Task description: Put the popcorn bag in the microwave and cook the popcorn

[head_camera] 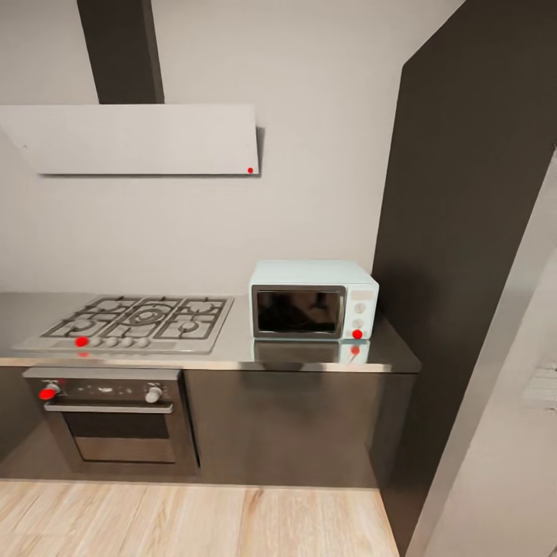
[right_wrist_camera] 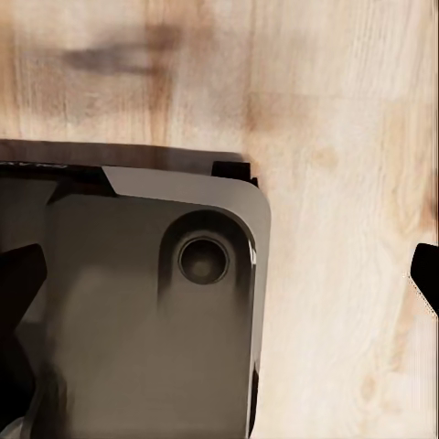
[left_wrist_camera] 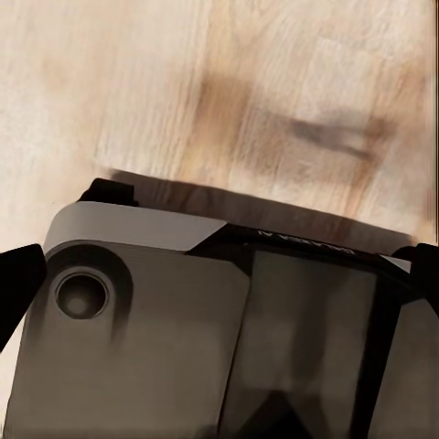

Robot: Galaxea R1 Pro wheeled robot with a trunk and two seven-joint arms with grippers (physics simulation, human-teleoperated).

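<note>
The pale mint-blue microwave stands on the right end of the grey countertop, its dark glass door closed, with two white knobs and a red dot on its right panel. The popcorn bag and the popcorn are out of view. In the left wrist view my left gripper hangs open over the robot's grey base, one dark fingertip at each side edge. My right gripper is open too, its fingertips wide apart above the base and the wooden floor.
A gas hob takes up the counter left of the microwave, with a built-in oven below it. A white extractor hood hangs above. A tall dark cabinet rises at the right. Light wood floor lies before the cabinets.
</note>
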